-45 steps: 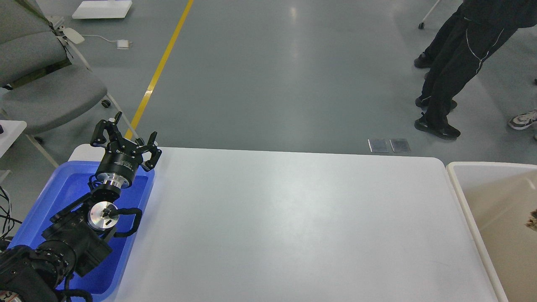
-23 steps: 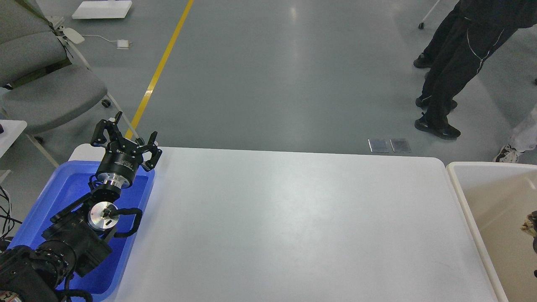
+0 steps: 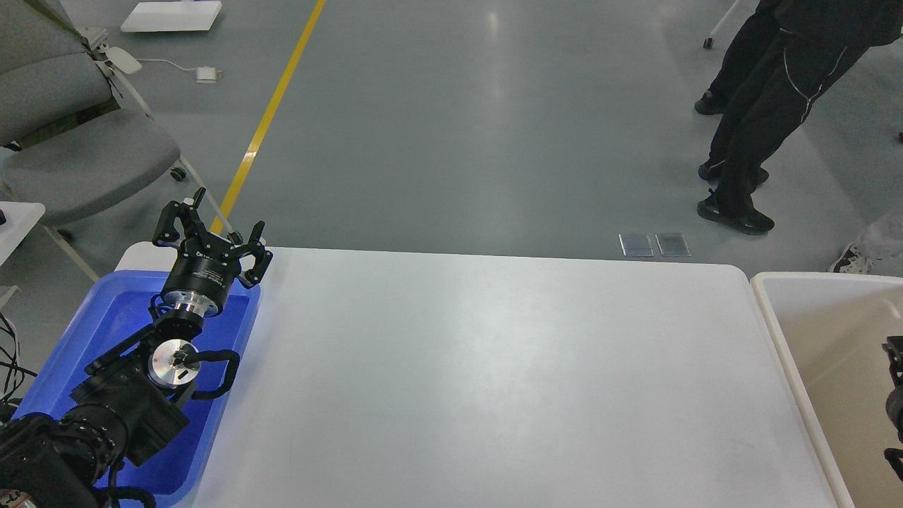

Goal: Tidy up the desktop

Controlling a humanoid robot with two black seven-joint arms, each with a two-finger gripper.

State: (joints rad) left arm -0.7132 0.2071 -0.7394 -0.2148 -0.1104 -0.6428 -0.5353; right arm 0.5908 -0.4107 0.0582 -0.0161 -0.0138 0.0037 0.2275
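The desktop (image 3: 494,367) is a large white tabletop with rounded corners, and nothing lies on it. My left gripper (image 3: 215,227) is open and empty. It hangs over the far end of the blue tray (image 3: 99,324), at the table's left side. A black part of my right arm (image 3: 894,402) shows at the right edge of the view, over the beige tub (image 3: 790,331). Its fingers cannot be told apart.
Grey chairs (image 3: 77,155) stand on the floor at the far left. A person in black (image 3: 762,106) stands beyond the table's far right corner. Two metal floor plates (image 3: 654,244) lie just past the far edge. A yellow line (image 3: 271,113) runs across the floor.
A small brownish thing at the right edge over the tub is gone from view, and a black part of my right arm shows there instead. My left arm has not moved.
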